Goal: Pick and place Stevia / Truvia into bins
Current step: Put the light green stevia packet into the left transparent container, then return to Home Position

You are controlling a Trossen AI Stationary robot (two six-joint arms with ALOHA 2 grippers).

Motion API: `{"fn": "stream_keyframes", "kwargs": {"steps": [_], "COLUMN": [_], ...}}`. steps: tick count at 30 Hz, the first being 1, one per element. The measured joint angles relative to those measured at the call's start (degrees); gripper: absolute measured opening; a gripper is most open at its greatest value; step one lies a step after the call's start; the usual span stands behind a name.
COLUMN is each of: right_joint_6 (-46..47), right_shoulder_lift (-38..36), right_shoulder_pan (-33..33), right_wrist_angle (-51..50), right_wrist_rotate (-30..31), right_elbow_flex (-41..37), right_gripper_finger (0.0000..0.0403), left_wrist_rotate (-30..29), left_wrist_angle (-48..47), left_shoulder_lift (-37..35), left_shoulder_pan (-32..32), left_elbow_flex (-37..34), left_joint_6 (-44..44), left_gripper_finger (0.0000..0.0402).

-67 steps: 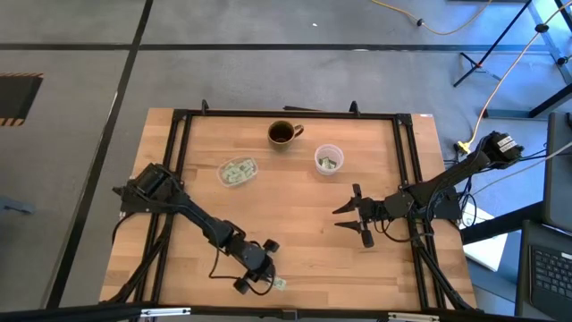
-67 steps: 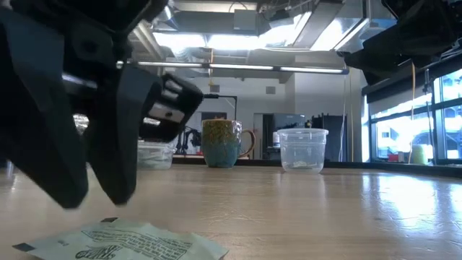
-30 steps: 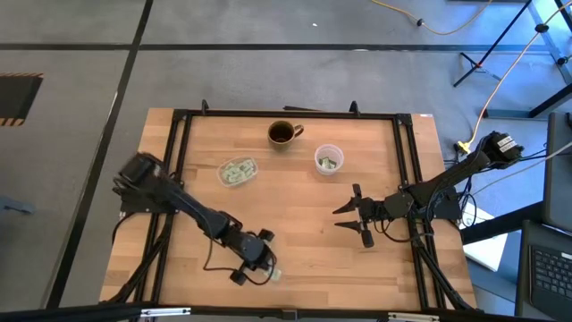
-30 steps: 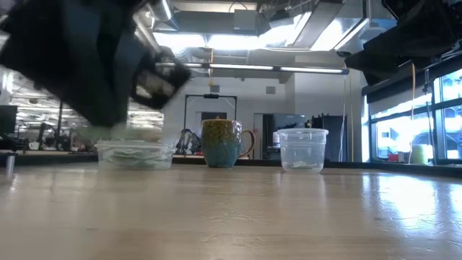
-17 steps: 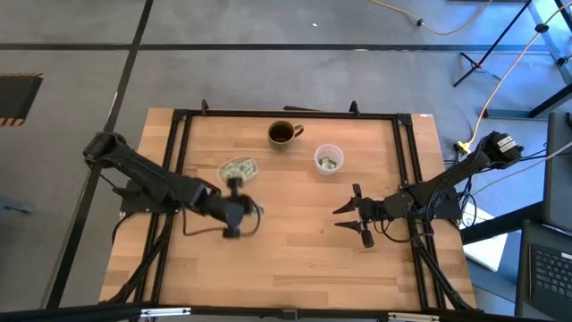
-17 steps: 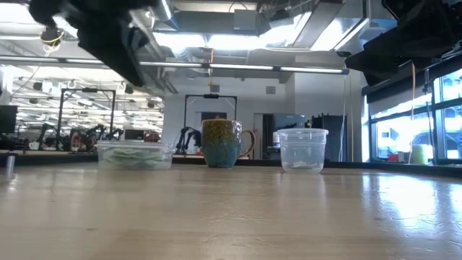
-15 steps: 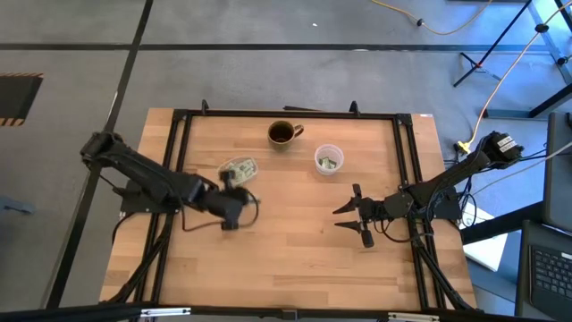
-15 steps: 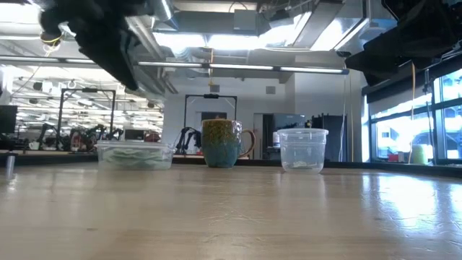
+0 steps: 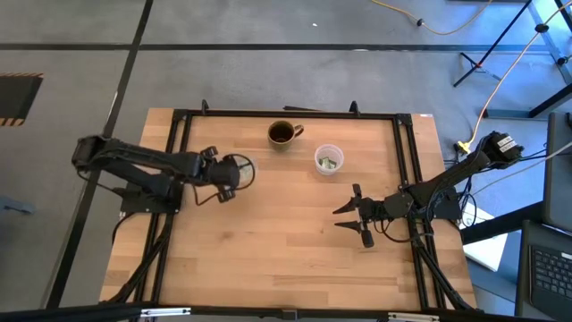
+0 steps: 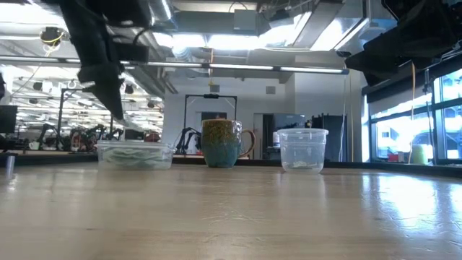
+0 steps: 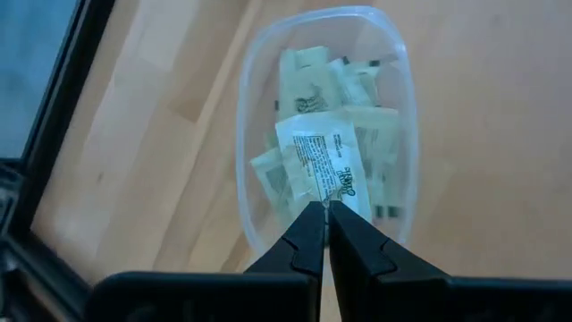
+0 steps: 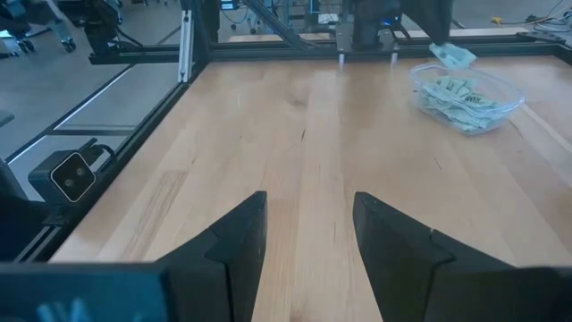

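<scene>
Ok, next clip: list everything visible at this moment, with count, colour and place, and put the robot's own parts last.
Table: one, light wood, dark metal frame around it.
Shallow tub: one, clear plastic, far left part of the table, holding a pile of sachets.
Round cup: one, clear plastic, far centre-right, a few sachets inside.
Mug: one, dark with a handle, far centre, between tub and cup.
Held sachet: one, white with green print, hanging over the tub.
Left gripper: shut on the sachet's edge, above the tub.
Right gripper: open, empty, waiting over the table's right side.
</scene>
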Motion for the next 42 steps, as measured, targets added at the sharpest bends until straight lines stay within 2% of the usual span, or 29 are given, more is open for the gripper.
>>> {"fn": "stream_keyframes", "kwargs": {"steps": [8, 17, 22, 35, 39, 42], "right_joint_6": [0.0, 0.0, 0.0, 0.0, 0.0, 0.0], "right_shoulder_lift": [0.0, 0.0, 0.0, 0.0, 0.0, 0.0], "right_shoulder_pan": [0.0, 0.0, 0.0, 0.0, 0.0, 0.0], "right_wrist_angle": [0.0, -0.1, -0.2, -0.4, -0.5, -0.5], "right_wrist_rotate": [0.0, 0.0, 0.0, 0.0, 0.0, 0.0], "right_elbow_flex": [0.0, 0.0, 0.0, 0.0, 0.0, 0.0], "right_gripper_finger": [0.0171, 0.0171, 0.0171, 0.0171, 0.0171, 0.0171], "left_wrist_rotate": [8.2, 10.5, 14.4, 14.1, 14.1, 14.1], "left_wrist_angle": [9.2, 9.6, 9.6, 8.2, 2.4, 3.2], "left_shoulder_lift": [0.5, 0.7, 2.2, 3.8, 3.1, 0.5], "left_shoulder_pan": [7.3, 10.8, 11.6, 11.9, 12.5, 12.5], "left_elbow_flex": [-3.5, -3.5, -3.5, -3.5, -0.3, 2.1], "left_joint_6": [8.0, 10.1, 10.1, 10.2, 10.5, 11.0], "left_gripper_finger": [0.0008, 0.0011, 0.0025, 0.0069, 0.0086, 0.0090]}}
